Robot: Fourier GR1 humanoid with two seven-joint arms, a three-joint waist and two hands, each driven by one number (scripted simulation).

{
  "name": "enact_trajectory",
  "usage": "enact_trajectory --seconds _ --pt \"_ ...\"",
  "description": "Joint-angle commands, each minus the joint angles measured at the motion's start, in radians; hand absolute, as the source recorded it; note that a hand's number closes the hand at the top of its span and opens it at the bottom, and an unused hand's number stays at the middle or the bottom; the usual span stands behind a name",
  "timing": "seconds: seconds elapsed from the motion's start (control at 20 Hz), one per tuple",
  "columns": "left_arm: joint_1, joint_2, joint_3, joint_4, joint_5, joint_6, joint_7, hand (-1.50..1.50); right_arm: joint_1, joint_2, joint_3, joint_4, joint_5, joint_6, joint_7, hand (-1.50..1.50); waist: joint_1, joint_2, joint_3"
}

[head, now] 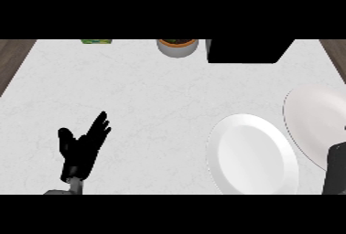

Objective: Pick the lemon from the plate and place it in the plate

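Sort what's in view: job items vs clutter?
Job: white plate, second plate at the right edge, right hand (fingers hidden). No lemon visible.
Clutter: plant pot, black box, green item. Left hand rests open.

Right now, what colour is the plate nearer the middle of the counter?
White, plain with no pattern; the plate shows best in the head view.

Right hand (335,168) mostly cut off at right edge, fingers unreadable; it overlaps the grey plate (312,119), itself edge-cropped.
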Motion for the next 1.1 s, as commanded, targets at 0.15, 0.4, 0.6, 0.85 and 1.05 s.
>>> enact_trajectory --seconds 0.15,0.4,0.6,0.85,1.05 --pt "0.034 -0.009 0.001 0.039 -0.003 -0.024 -0.057 0.00 -0.006 -0.149 0.035 0.270 -0.422 -0.191 -0.231 -1.50 0.003 0.001 -0.001" --pt "-0.015 -0.007 0.021 0.050 0.001 -0.010 -0.011 0.00 0.055 -0.097 0.107 0.167 -0.574 -0.396 -0.407 -1.50 -0.009 -0.001 -0.001" --pt "0.010 -0.019 0.005 0.023 -0.007 -0.005 -0.009 0.00 0.109 -0.018 0.148 0.039 -0.670 -0.503 -0.463 -1.50 -0.015 -0.006 -0.003" --pt "0.010 0.012 0.043 0.003 0.023 -0.029 0.013 0.00 0.224 0.058 0.240 -0.207 -0.844 -0.456 -0.489 -1.50 -0.026 -0.012 -0.005" --pt "0.016 -0.016 0.022 0.032 -0.013 -0.013 -0.015 0.00 0.377 0.142 0.397 -0.402 -0.958 -0.443 -0.546 -1.50 -0.020 -0.007 -0.005"
